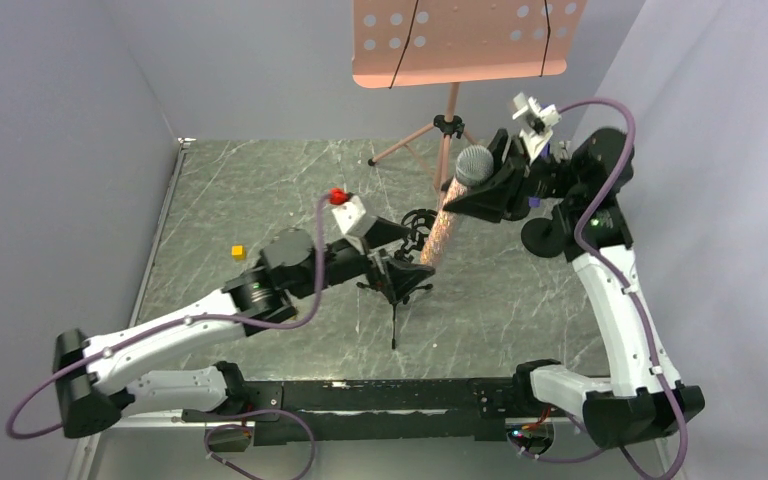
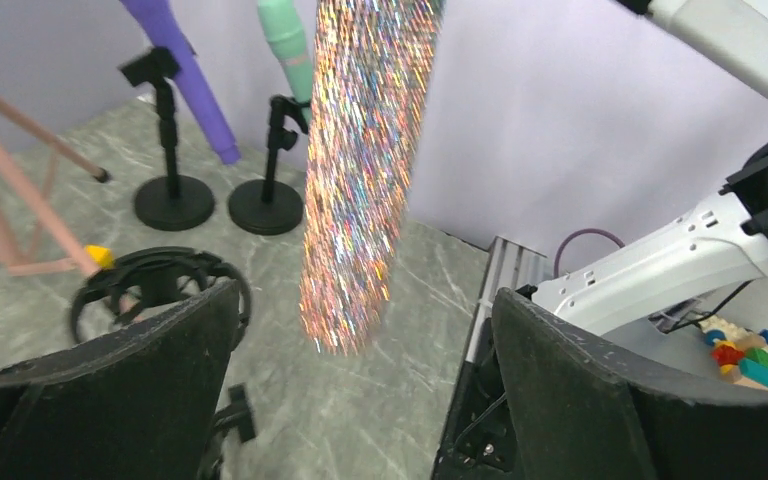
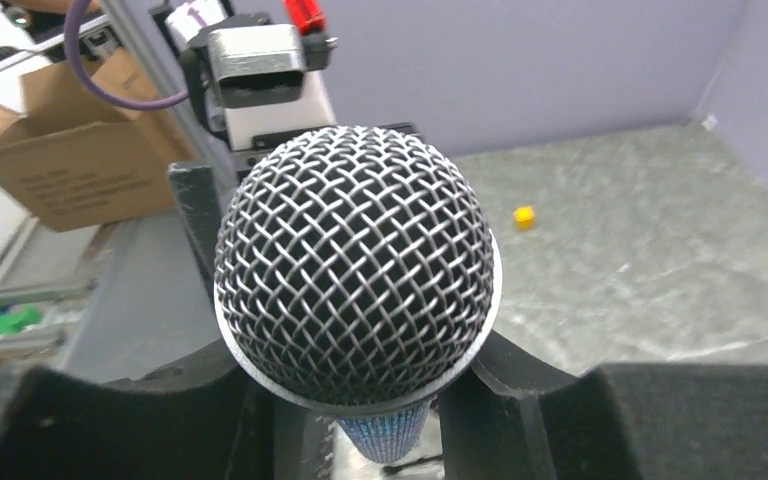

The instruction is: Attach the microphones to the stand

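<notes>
Silver mesh head of the glittery microphone (image 3: 355, 275) fills the right wrist view. The right gripper (image 3: 360, 425) is clamped on the neck just under that head, one pad on each side. From above, the microphone hangs tilted over mid-table, head up toward the right arm and tail down toward the left arm. The left gripper (image 2: 360, 400) stands wide open. The sparkling tail hangs between its fingers (image 2: 110, 390), touching neither as far as that view shows, so the right gripper alone carries the weight. Progress: the purple microphone (image 2: 185, 80) and the mint-green microphone (image 2: 288, 45) each appear seated in the clip of a round-base stand (image 2: 173, 202) by the far wall, so two of three look done. Remaining: the glittery one. An empty ring holder (image 2: 155, 290) on a small tripod stand sits just beside the left gripper, low and to the left of the hanging tail, near it but not touching. Judged next: the tail has to be lined up over that ring and lowered in. The tilt of the body is the likely trouble, since the tail could catch the ring's rim or nudge the light stand.
</notes>
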Controlling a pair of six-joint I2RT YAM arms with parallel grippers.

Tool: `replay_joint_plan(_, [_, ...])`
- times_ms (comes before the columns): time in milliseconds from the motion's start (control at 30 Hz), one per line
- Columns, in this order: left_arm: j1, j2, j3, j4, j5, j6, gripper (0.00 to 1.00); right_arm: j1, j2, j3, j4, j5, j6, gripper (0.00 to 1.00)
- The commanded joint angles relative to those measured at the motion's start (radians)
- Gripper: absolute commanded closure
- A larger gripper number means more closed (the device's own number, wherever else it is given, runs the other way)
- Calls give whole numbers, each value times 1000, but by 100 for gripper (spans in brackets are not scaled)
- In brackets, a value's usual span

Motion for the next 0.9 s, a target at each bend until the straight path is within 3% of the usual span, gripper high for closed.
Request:
replay_joint_plan(0, [24,-168,-19,-177,-115,80,1,4,77,263,-601,140,-560,94])
replay_joint_plan(100, [74,-237,-53,-329,-113,100,1,3,110,317,-699,242,-685,94])
replay_joint_plan(267, [112,-311,-127,-455,-140,104,1,15,155,332,-655,296,-681,94])
replay_joint_plan(867, [115,-329,-359,-320,-140,-35,1,99,249,357,-639,345,-691,94])
